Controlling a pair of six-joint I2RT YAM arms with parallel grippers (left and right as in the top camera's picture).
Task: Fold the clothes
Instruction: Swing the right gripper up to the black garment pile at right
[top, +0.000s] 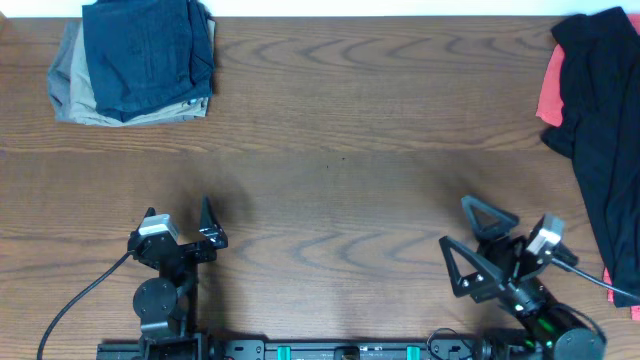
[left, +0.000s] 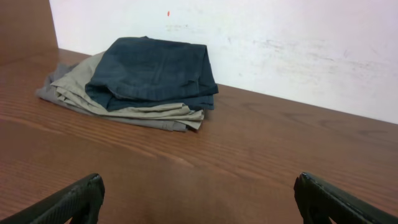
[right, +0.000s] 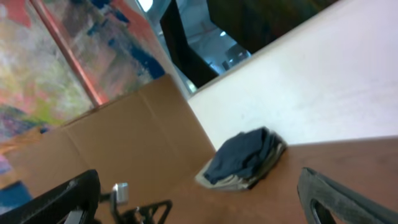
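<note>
1. Plainly, the large black thin-fabric shirt (top: 600, 120) lies crumpled at the right edge of the brown wooden table (top: 340, 130), well apart from the left arm. The overhead picture's edge cuts it off, and its collar and logo marks cannot be made out.
2. A coral-red shirt (top: 550, 92) shows only as a strip beside the black one, mostly covered by it.
3. At the far left corner, a folded navy garment (top: 148, 50) sits on a folded khaki garment (top: 72, 95), hiding most of it.
4. The left gripper (top: 200, 232) stands wide and empty near the table's front edge; its wrist view shows the two fingertips and the folded pile.
5. The right gripper (top: 470, 242) is likewise spread wide, holding nothing.
6. The right wrist view is tilted and blurred; the folded pile there is a vague shape.
</note>
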